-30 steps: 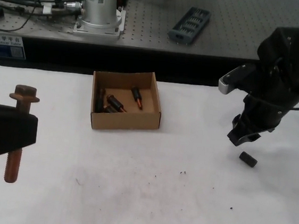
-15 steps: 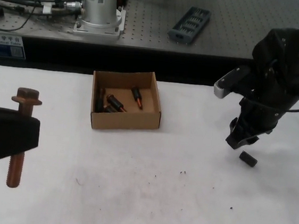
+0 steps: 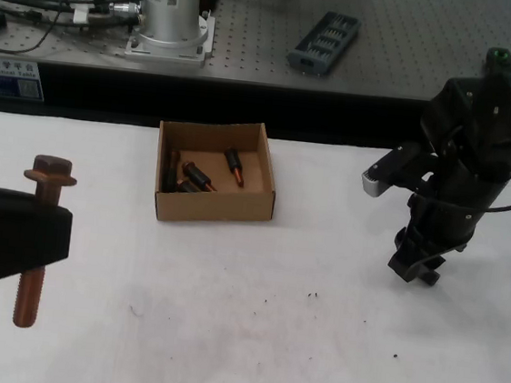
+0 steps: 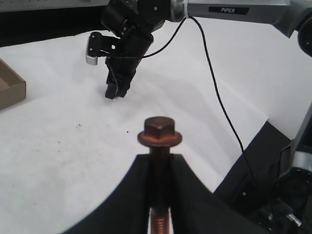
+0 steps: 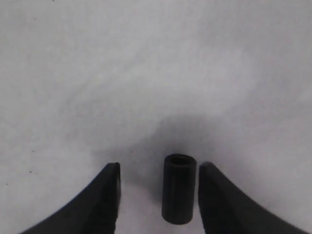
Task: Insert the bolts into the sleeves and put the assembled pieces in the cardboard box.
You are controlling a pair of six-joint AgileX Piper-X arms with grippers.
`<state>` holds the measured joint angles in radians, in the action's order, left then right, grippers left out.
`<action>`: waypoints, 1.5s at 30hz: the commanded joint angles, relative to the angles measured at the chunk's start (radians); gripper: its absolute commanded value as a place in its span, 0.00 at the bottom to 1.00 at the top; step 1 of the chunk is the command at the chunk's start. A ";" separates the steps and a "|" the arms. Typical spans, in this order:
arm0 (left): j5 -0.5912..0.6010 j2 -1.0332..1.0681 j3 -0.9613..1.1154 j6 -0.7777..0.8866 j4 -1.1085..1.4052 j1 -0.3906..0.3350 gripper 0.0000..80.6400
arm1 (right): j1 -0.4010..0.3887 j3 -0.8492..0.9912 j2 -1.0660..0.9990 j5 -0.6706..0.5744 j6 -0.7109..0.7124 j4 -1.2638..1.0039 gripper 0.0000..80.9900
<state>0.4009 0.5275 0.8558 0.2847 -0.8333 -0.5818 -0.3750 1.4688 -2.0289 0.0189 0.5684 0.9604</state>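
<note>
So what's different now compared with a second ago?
The right hand moved over the short black cylindrical sleeve, which now lies between its open fingers, not yet gripped. The left hand, shut on the copper-coloured hex-head bolt, drifted slightly toward the middle. The brown cardboard box and the assembled pieces inside it stayed put, as did the sleeve.

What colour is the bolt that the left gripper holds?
Copper-brown. The bolt shows best in the left wrist view, held in the left gripper.
</note>
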 commanded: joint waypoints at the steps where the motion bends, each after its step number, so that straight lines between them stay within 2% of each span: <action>1: 0.000 0.010 0.002 -0.074 0.021 0.000 0.00 | 0.005 -0.002 0.000 -0.005 0.008 0.008 0.45; 8: 0.083 0.108 0.003 -0.092 0.061 0.000 0.00 | 0.005 -0.002 0.000 0.018 0.008 0.027 0.45; 19: 0.076 0.130 -0.034 -0.195 0.162 0.000 0.00 | 0.005 -0.002 0.000 0.018 0.023 0.024 0.45; 27: 0.083 0.096 -0.160 -0.123 0.248 0.000 0.00 | 0.020 -0.002 -0.002 0.018 0.023 0.017 0.45; 36: 0.083 0.082 -0.167 -0.091 0.290 0.000 0.00 | 0.038 -0.002 -0.022 0.018 0.023 0.024 0.45; 45: 0.083 0.082 -0.167 -0.069 0.296 0.000 0.00 | -0.009 -0.002 -0.089 0.017 0.008 0.048 0.43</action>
<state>0.4747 0.6197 0.6840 0.2037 -0.5635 -0.5818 -0.3624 1.4701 -2.0854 0.0547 0.5807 0.9874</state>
